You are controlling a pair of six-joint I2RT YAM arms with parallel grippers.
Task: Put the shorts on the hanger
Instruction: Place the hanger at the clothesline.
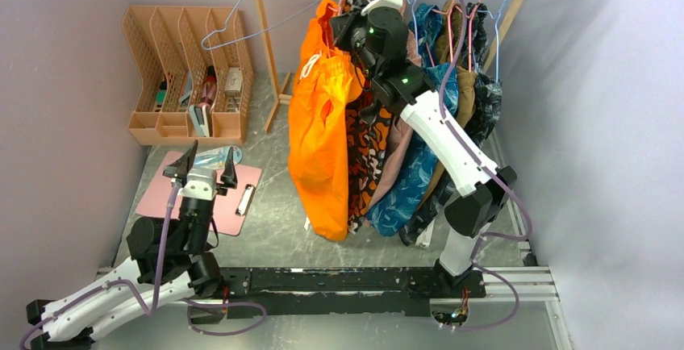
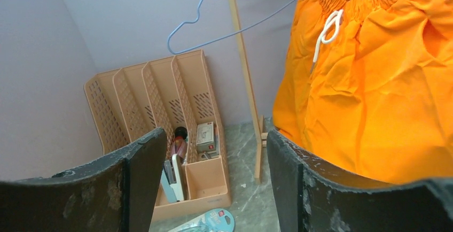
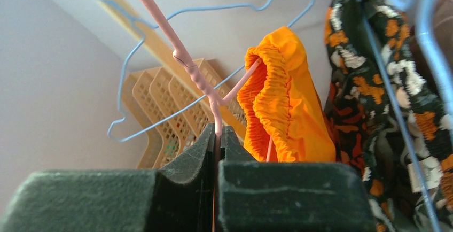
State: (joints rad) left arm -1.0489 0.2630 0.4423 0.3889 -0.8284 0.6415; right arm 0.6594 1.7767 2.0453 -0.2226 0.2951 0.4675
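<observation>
Two claws show. On the left, the left claw (image 1: 208, 164) hangs spread wide above a pink clipboard (image 1: 155, 195) on the table (image 1: 274, 245), holding nothing. Past the tan file rack (image 1: 185, 76), the orange shorts (image 1: 323, 124) hang by their waistband from the pink hanger (image 3: 197, 77), beside other hanging clothes (image 1: 419, 148). The right claw (image 3: 218, 136) is pressed together, pinching the hanger's wire neck.
</observation>
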